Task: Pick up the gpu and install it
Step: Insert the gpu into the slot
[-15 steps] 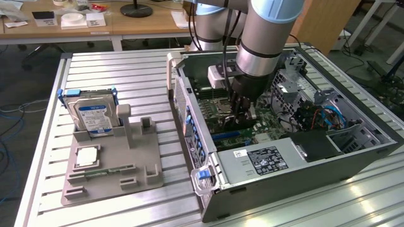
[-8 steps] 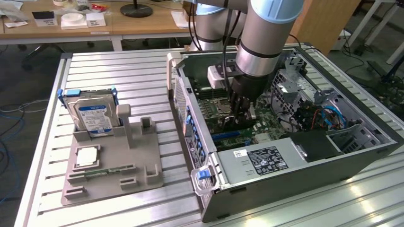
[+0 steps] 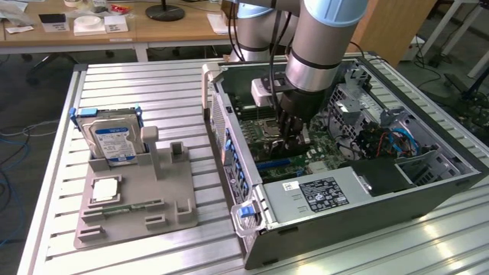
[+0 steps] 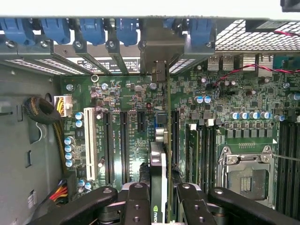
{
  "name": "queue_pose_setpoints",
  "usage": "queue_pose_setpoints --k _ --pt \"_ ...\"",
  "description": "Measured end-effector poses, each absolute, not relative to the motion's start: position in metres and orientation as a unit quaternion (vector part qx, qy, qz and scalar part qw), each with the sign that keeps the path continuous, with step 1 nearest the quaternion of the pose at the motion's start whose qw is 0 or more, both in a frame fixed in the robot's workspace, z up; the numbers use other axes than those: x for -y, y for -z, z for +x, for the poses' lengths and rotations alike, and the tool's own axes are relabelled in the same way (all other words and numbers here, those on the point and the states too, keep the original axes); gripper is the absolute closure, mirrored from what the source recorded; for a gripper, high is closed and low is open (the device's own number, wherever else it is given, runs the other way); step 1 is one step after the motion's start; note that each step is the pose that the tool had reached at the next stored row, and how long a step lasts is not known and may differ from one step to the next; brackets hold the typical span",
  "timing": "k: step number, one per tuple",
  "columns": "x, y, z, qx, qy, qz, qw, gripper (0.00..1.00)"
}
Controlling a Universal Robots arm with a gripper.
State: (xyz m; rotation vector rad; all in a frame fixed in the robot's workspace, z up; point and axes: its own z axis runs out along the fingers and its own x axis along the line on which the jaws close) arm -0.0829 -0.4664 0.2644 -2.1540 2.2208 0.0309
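The gpu (image 4: 158,173) is seen edge-on as a thin black card with a green logo near my fingers. Its silver bracket (image 4: 158,47) reaches the rear slot wall of the open computer case (image 3: 229,132). My gripper (image 4: 164,202) is shut on the gpu, one black finger (image 4: 137,201) pressing each face. The card stands upright over a long black slot (image 4: 174,136) on the green motherboard (image 4: 131,98); whether it is seated I cannot tell. In the exterior view my gripper (image 3: 292,140) reaches down into the middle of the case, the card's lower edge (image 3: 284,153) close to the board.
A white slot (image 4: 89,150) and black slots lie beside the card, and a CPU socket (image 4: 246,176) on its other side. Cable bundles (image 4: 61,192) sit by the case wall. Outside the case, a grey fixture (image 3: 153,217) holds a hard drive (image 3: 111,140) in a blue frame.
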Motion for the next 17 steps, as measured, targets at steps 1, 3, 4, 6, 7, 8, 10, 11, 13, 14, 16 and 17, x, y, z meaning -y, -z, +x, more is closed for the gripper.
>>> queue_pose_setpoints --k 1,3,4,6,7,8,10,11,13,14,16,17 --pt "0.4664 -0.2644 -0.0828 -0.718 -0.010 -0.696 0.024 0.73" --pt "0.4664 -0.2645 -0.0827 -0.718 -0.010 -0.696 0.024 0.73" --pt "0.4665 -0.2646 -0.0823 -0.718 -0.011 -0.696 0.023 0.73" --pt "0.4665 -0.2646 -0.0819 -0.718 -0.012 -0.696 0.022 0.73" --pt "0.4665 -0.2646 -0.0818 -0.718 -0.012 -0.696 0.021 0.73" --pt "0.4665 -0.2646 -0.0818 -0.718 -0.012 -0.696 0.021 0.73" --pt "0.4665 -0.2645 -0.0818 -0.718 -0.012 -0.696 0.021 0.73" --pt "0.4664 -0.2644 -0.0817 -0.718 -0.012 -0.696 0.021 0.73" --pt "0.4664 -0.2630 -0.0815 -0.718 -0.013 -0.696 0.021 0.73" --pt "0.4665 -0.2624 -0.0815 -0.718 -0.013 -0.696 0.020 0.73" --pt "0.4664 -0.2614 -0.0815 -0.718 -0.014 -0.696 0.019 0.73" --pt "0.4665 -0.2608 -0.0814 -0.718 -0.015 -0.696 0.018 0.73"
